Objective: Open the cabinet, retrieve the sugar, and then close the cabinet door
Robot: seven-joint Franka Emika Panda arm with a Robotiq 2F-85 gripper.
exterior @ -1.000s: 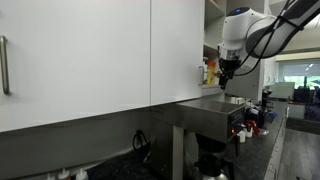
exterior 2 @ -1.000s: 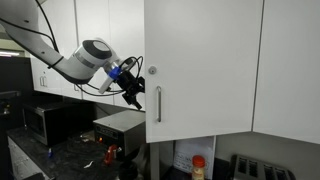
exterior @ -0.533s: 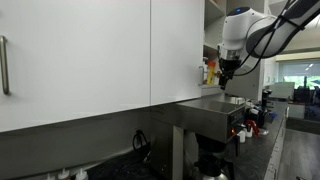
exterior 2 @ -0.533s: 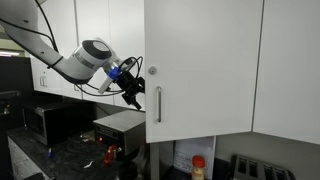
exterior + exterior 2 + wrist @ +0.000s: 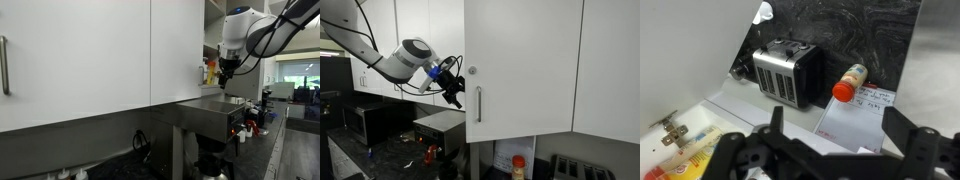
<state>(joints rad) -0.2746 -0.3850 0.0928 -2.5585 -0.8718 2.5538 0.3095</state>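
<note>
**A:** What fills most of the frame?

**B:** Flat, smooth white fronts. The door (image 5: 525,60) takes the centre of an exterior view, with a slim silver bar handle (image 5: 477,104) low on its left edge.

**A:** And the robot?

**B:** A white, rounded arm (image 5: 412,55) with dark cables shows in both exterior views. Below it sits a boxy brushed-steel appliance (image 5: 215,112). The black gripper (image 5: 455,85) hangs just beside the door's edge, fingers spread wide and holding nothing.

**A:** Is the cabinet open?

**B:** Yes. At the upper right of an exterior view, the cabinet (image 5: 212,40) shows colourful bottles (image 5: 210,70) on a shelf near the gripper. I cannot pick out the sugar among them.

**A:** What does the wrist view add?

**B:** It looks down on dark veined stone (image 5: 850,25). On it stands a ribbed silver toaster (image 5: 785,70), with a white paper sheet (image 5: 865,115) nearby. An orange-capped bottle (image 5: 850,82) is just beside the toaster. A small metal hinge (image 5: 670,128) shows at the lower left. That view misses the arm and the handle.
</note>
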